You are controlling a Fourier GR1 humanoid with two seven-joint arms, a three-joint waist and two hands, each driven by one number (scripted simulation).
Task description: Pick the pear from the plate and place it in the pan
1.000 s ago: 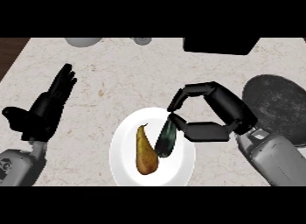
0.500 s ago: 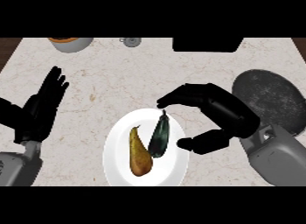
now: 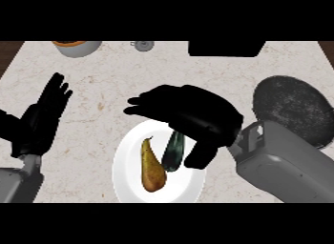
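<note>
Fingers [image 3: 145, 102] of the right hand [image 3: 191, 116] are spread and bent a little, holding nothing, above the far part of the white plate [image 3: 128, 164]. Its thumb hangs down just right of a dark green vegetable [image 3: 174, 150]. The pear [image 3: 151, 167] lies on the plate, left of that vegetable and touching it. The dark pan [image 3: 297, 109] sits on the counter [image 3: 106, 81] to the right, well apart from the plate. The left hand [image 3: 36, 121] rests open at the left, fingers straight.

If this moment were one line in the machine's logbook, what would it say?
right robot hand: over plate, holding nothing | pear: on plate beside dark vegetable | pan: right | left robot hand: resting open
</note>
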